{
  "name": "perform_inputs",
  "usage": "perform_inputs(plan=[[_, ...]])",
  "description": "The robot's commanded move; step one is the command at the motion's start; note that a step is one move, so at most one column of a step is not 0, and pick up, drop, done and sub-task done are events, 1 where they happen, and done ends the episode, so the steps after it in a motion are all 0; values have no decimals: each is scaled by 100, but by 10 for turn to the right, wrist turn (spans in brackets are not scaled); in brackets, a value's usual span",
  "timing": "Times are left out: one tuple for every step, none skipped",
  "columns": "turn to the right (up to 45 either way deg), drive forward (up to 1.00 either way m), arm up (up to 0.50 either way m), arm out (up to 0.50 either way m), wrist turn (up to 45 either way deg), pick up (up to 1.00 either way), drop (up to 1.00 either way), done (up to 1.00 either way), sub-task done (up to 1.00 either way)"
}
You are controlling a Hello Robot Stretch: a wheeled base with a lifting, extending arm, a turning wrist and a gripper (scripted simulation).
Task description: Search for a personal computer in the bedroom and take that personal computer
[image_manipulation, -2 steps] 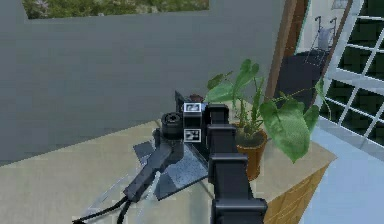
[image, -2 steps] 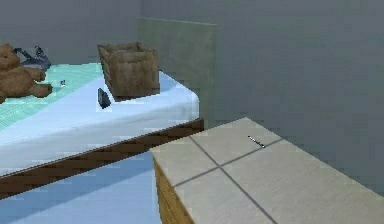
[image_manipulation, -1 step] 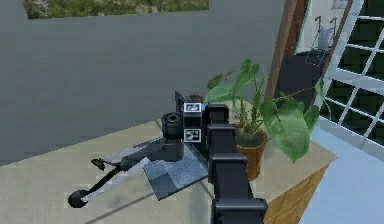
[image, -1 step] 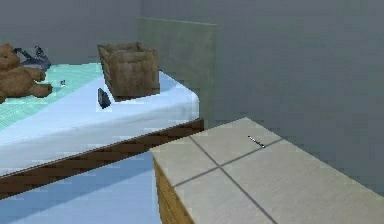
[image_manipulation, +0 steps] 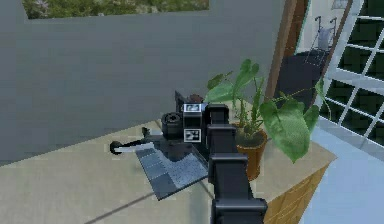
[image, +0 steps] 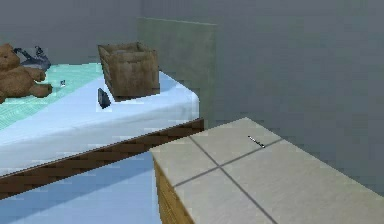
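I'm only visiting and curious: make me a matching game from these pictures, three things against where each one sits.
Things:
1. teddy bear
2. brown box
3. potted plant

Places:
A. on the tabletop, just right of the arm
B. on the bed, at the forward view's left edge
C. on the bed, by the headboard

Pairs: 1-B, 2-C, 3-A.

1. The computer (image_manipulation: 168, 172) shows as a thin, flat, grey-blue slab with sharp corners.
2. It is on the pale tabletop (image_manipulation: 70, 190), just left of the potted plant (image_manipulation: 262, 112) in the arm side view.
3. It sits askew, one corner pointing toward the table's near edge.
4. Its plant-side edge is hidden behind the arm (image_manipulation: 228, 182); whether its lid is up cannot be told.
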Motion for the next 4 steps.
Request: perform_inputs(plan=[[0, 0, 0, 0, 150, 0, 0, 0, 0], [0, 0, -30, 0, 0, 0, 0, 0, 0], [0, 0, 0, 0, 0, 100, 0, 0, 0], [0, 0, 10, 0, 0, 0, 0, 0, 0]])
